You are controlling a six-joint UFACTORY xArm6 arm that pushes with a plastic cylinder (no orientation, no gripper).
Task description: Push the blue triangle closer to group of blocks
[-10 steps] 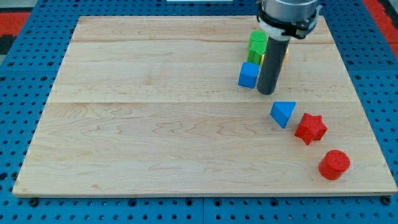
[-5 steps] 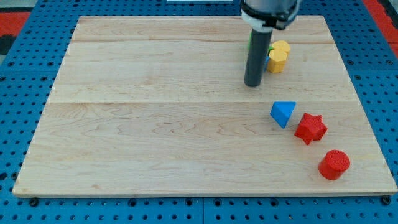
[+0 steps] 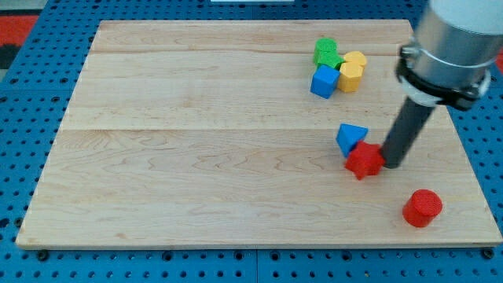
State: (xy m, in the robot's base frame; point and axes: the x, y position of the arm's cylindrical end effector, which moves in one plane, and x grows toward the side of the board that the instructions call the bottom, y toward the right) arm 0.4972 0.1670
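Blue triangle (image 3: 350, 137) right of board centre, touching the red star (image 3: 365, 161) just below it. My tip (image 3: 391, 165) presses the star's right side; the rod carries no claw. Blue cube (image 3: 323, 82), green block (image 3: 326, 53) and yellow block (image 3: 353, 71) cluster near the view's top. Red cylinder (image 3: 423, 208) sits apart at lower right on the wooden board (image 3: 196, 157).

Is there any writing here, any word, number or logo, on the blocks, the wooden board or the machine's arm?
None can be read.
No marks show on the blue triangle, red star, red cylinder, blue cube, green block or yellow block.
The board is bare wood.
The rod down to my tip, beside the red star, is plain dark.
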